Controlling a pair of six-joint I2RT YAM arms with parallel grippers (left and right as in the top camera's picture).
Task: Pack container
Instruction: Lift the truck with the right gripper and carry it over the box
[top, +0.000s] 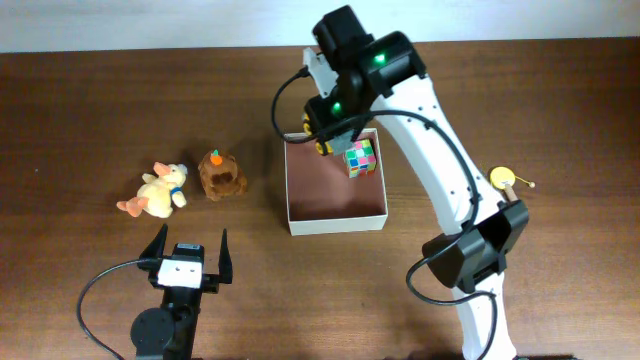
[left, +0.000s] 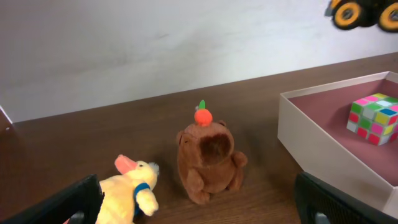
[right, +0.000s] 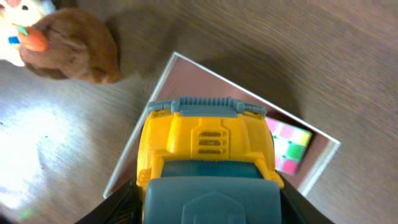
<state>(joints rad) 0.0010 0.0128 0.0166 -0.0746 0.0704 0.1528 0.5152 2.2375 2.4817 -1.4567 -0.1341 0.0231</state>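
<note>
Overhead first: the container (top: 335, 223) sits mid-table, open side up, with a colour cube (top: 361, 158) in its far right corner. The right gripper (top: 328, 132) hangs over the box's far left corner with a yellow toy truck (top: 317, 143) under it. Out to the left lie a brown plush (top: 222, 176) and a yellow duck plush (top: 155, 190), both on bare table. The left gripper (top: 192, 240) waits at the near edge, fingers spread wide, holding nothing.

Left wrist view: brown plush and duck right ahead, box wall to the right, and the truck's wheels in mid-air at top right, well clear of the box floor.

Right wrist view: the truck fills the picture, dark fingers pressed to its flanks, so the jaws are clamped on it. Below it are the box's left wall and pinkish floor, the cube to the right.

So this is the truck's placing step. Next, I'd say: lower it inside the left wall, clear of the cube, then let go.
</note>
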